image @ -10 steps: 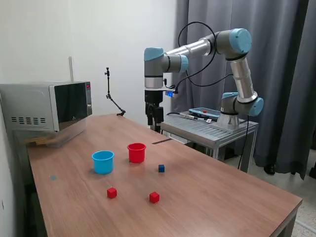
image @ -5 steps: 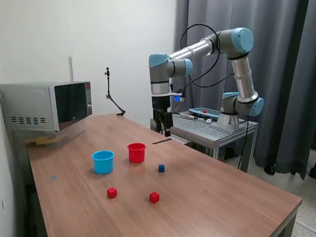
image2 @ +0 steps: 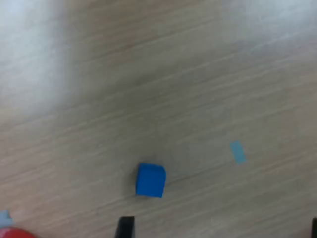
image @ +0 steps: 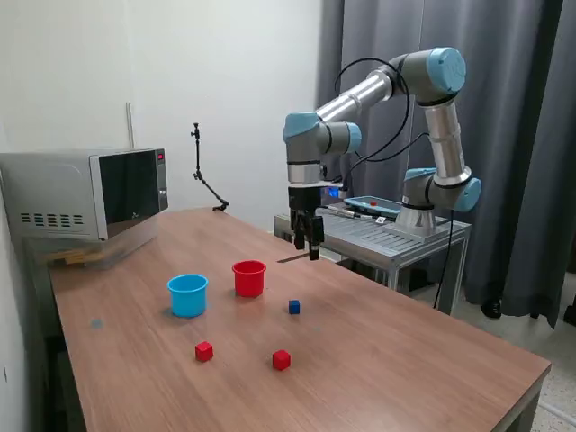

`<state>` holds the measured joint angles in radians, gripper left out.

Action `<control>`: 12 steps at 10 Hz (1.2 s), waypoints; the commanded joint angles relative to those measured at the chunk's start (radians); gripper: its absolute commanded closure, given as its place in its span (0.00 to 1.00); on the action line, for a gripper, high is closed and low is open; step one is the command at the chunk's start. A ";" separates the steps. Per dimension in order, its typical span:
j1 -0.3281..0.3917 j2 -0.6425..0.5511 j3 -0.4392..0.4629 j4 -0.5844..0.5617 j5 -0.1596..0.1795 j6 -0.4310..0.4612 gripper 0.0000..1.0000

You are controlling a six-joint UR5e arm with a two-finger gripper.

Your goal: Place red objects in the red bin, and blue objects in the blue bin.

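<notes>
- Two red cubes sit on your counter [image: 405,351] toward the near edge: one red cube [image: 204,351] on the exterior view's left, the other red cube [image: 282,360] to its right, well apart from each other.
- One blue cube [image: 294,307] is all you can see of the blue pieces; it rests on the wood just to the exterior view's right of the red cup, apart from it. In the wrist view the same blue cube [image2: 150,180] lies flat on the grain.
- Your red cup [image: 249,278] stands upright with the light blue cup [image: 188,295] near it on the exterior view's left, the two not touching. You cannot see into either from these angles.
- Your gripper [image: 309,243] hangs above the counter, pointing down, behind and to the exterior view's right of the red cup, clear of every object.
- You see two dark finger tips at the edge of the wrist view, one finger [image2: 125,227] near the blue cube and the other far across the frame, so the jaws stand wide apart with nothing between them.
- A small pale blue tape scrap [image2: 238,151] lies on the wood near the blue cube.
- A microwave [image: 85,193] sits at the counter's far end, on the exterior view's left.
</notes>
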<state>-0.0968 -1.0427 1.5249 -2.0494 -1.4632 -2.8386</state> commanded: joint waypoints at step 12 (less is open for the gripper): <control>0.015 0.052 0.189 -0.394 -0.143 0.154 0.00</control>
<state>-0.0824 -1.0135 1.7164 -2.4184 -1.6009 -2.6914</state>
